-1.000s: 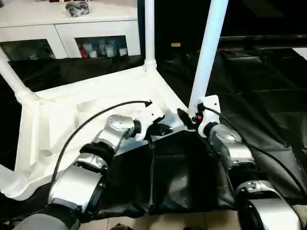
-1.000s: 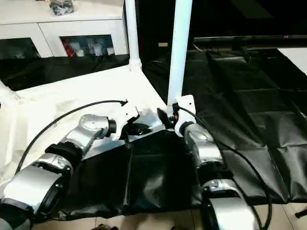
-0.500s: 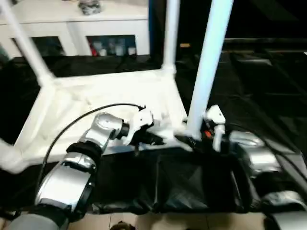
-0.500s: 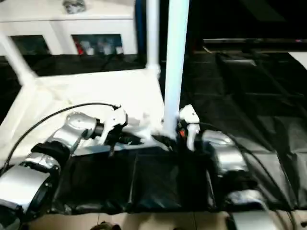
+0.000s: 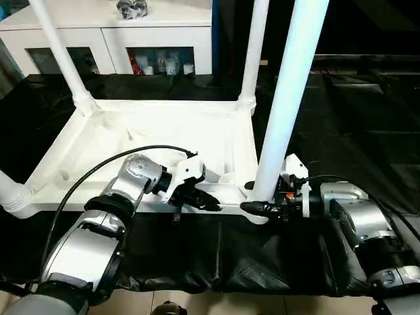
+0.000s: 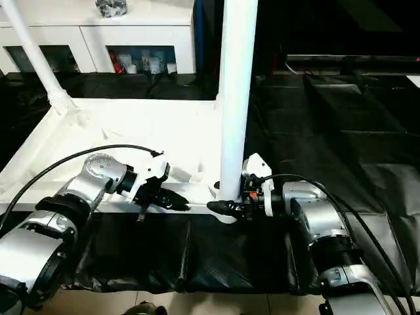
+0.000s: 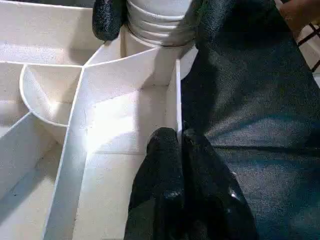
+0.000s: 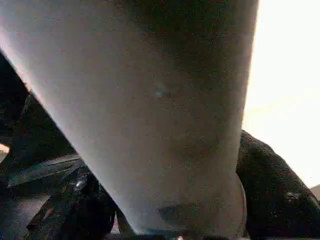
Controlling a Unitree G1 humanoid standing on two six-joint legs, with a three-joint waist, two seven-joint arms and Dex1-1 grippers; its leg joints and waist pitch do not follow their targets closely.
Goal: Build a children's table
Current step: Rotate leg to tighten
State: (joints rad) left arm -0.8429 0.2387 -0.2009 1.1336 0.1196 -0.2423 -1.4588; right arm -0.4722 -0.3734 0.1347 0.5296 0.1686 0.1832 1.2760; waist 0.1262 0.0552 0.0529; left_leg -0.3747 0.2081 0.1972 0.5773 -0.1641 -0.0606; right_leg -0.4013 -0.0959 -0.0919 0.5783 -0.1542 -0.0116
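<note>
The white tabletop [image 5: 151,131] lies upside down on black cloth, ribbed underside up. Legs stand upright in its corner sockets: far left [image 5: 59,59], far right [image 5: 254,52] and near right [image 5: 289,98]; a near-left leg [image 5: 10,190] shows at the picture's edge. My left gripper [image 5: 211,203] is shut on the tabletop's near rim, whose thin wall [image 7: 177,120] sits pinched between its fingers [image 7: 160,170]. My right gripper [image 5: 258,209] is shut on the base of the near-right leg [image 8: 150,100], one black finger [image 8: 75,205] on each side.
A white cabinet with glass doors [image 5: 131,46] stands behind the tabletop, with a dark object [image 5: 134,8] on top. Black cloth [image 5: 354,118] covers the floor to the right and in front. My left arm's black cable [image 5: 98,174] arcs over the near rim.
The tabletop has turned and now lies squarer in the head view. My right forearm now reaches the near-right leg from the right instead of from the front. Both grippers keep their holds.
</note>
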